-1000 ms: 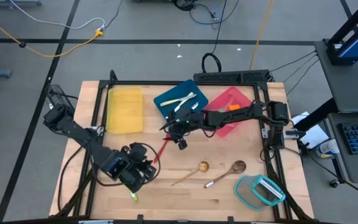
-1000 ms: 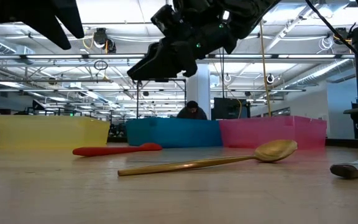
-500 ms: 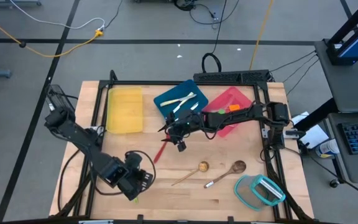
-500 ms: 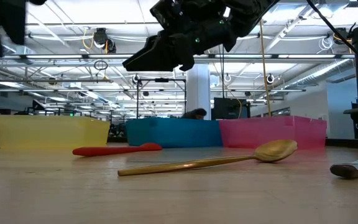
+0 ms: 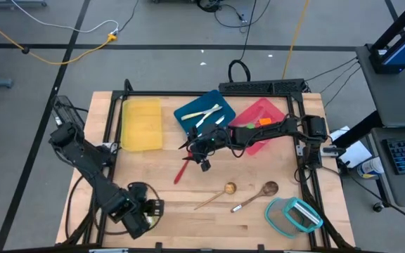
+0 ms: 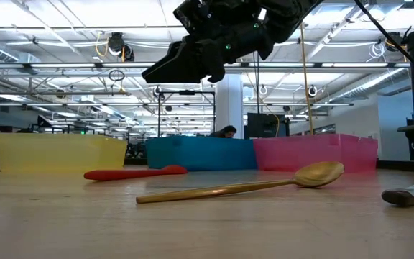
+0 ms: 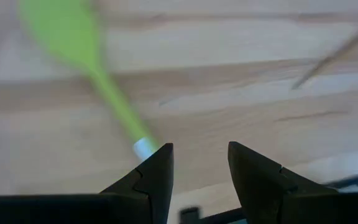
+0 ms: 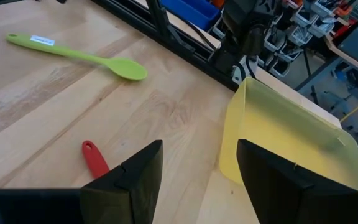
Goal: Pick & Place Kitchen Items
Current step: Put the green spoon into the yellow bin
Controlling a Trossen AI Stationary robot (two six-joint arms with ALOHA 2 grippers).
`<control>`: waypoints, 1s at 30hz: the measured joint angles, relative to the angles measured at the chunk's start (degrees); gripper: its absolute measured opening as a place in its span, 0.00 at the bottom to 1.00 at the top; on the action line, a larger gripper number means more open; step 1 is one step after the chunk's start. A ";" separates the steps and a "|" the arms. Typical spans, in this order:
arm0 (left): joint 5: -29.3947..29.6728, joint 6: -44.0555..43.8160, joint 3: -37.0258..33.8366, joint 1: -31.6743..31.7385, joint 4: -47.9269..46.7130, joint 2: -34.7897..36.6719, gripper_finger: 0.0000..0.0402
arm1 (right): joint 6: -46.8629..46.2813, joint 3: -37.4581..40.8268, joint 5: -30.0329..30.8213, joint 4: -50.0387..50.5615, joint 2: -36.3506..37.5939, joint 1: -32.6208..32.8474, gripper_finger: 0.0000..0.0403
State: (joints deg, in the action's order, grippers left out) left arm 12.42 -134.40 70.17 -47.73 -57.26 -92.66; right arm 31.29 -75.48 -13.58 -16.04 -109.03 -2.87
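Two grippers are parted and empty. The left gripper (image 7: 199, 163) is held low over the slim green plastic spoon (image 7: 82, 55) near the table's front-left edge; descent and closing on its handle seem next. The right gripper (image 8: 197, 163) hovers above the red silicone spoon (image 5: 183, 168) at mid-table.

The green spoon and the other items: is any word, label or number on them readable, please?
None is readable.
Green spoon: a small white label on the handle, print too small to read.
Red spoon, wooden spoons, trays: no text visible.
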 joint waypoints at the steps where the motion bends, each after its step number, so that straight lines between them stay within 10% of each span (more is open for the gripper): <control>1: -1.00 -1.95 -0.63 -0.62 0.15 0.00 0.40 | 0.00 0.00 0.00 0.01 0.00 0.00 0.49; 30: -2.92 -11.08 -19.56 -2.75 11.63 0.00 0.40 | -3.58 0.00 -0.02 0.06 -0.02 0.00 0.49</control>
State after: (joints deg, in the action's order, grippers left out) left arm 9.49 -145.48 50.61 -50.48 -45.63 -92.66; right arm 27.70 -75.48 -13.61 -15.98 -109.06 -2.87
